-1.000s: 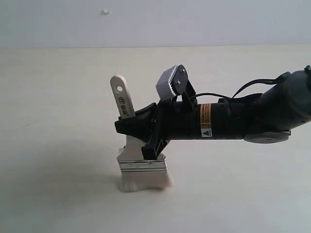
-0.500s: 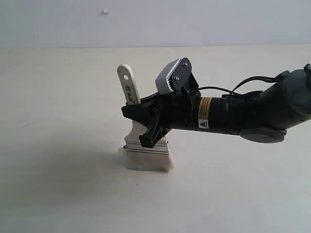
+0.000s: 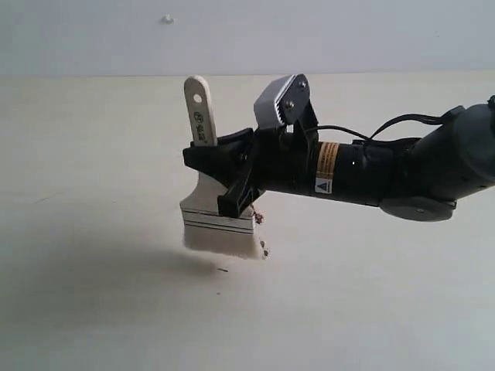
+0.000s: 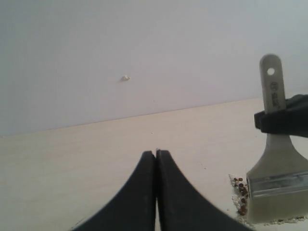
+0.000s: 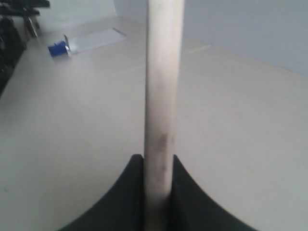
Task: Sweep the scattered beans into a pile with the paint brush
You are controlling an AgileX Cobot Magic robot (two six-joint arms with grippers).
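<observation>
Now the right gripper (image 3: 224, 179) is clamped on the pale handle of the paint brush (image 3: 219, 222), which stands nearly upright over the table (image 3: 85, 255), bristles downward and the holed end uppermost. A few beans (image 3: 264, 247) show just beside the bristles' edge, and the left wrist view shows more clustered next to the ferrule. The left gripper (image 4: 156, 161) has its fingers pressed together, holding nothing

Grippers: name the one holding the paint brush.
The right gripper: its fingers clamp the paint brush by its wooden handle. The left gripper is shut on nothing.
</observation>
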